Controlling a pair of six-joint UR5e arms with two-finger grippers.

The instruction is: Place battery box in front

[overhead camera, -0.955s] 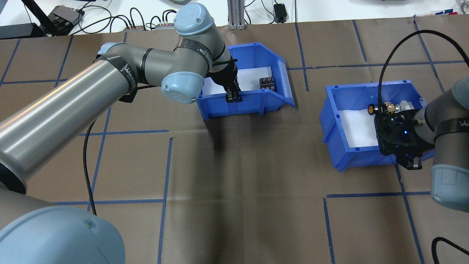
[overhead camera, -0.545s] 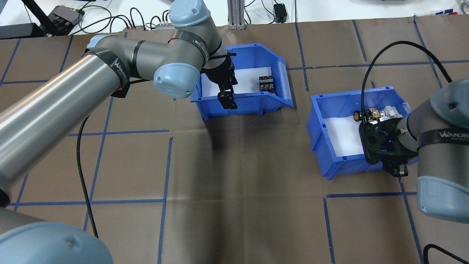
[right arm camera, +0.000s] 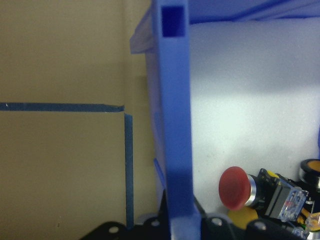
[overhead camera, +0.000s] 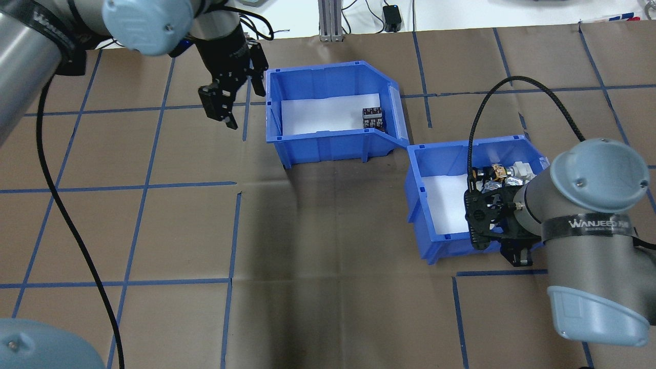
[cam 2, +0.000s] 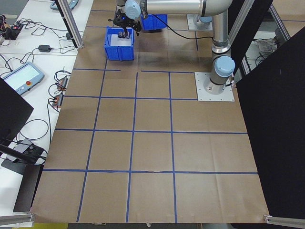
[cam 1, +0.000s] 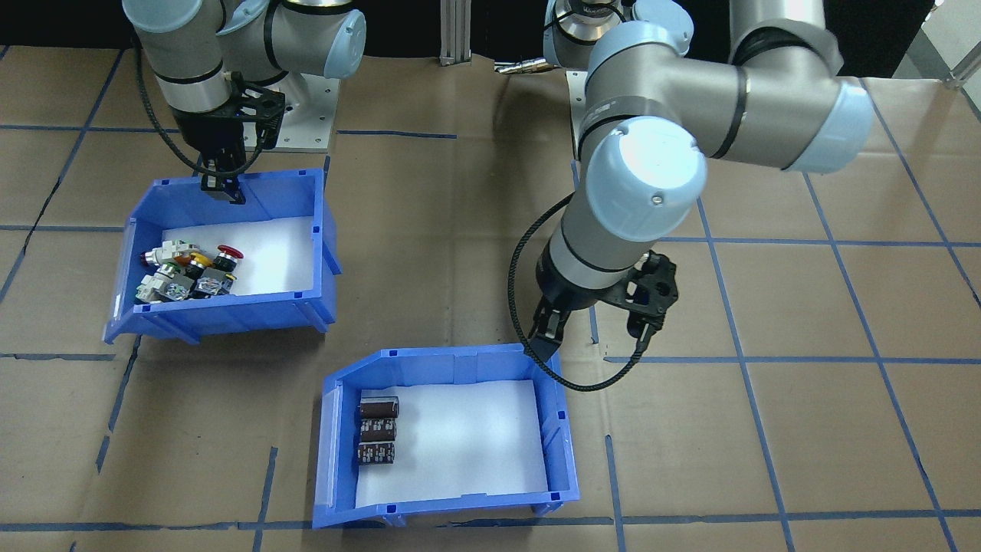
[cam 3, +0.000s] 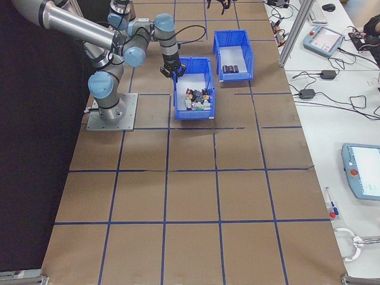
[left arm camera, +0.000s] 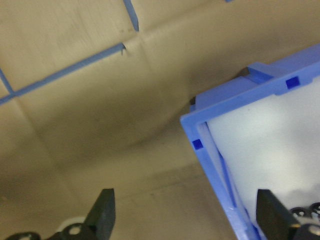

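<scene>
With jaws spread and empty, left gripper (overhead camera: 224, 105) just off the battery box (overhead camera: 328, 146) short end, long axis running sideways (right gripper (cam 1: 221, 184) clamped on switch bin (cam 1: 322, 230) wall, farther).

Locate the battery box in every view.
Front-facing: battery box, bottom centre.
Overhead: top centre.
Exterior left: top, near bin.
Exterior right: top, far bin.
Left wrist: corner, right.
Right wrist: not in it.
Landmark: switch bin alongside.
</scene>
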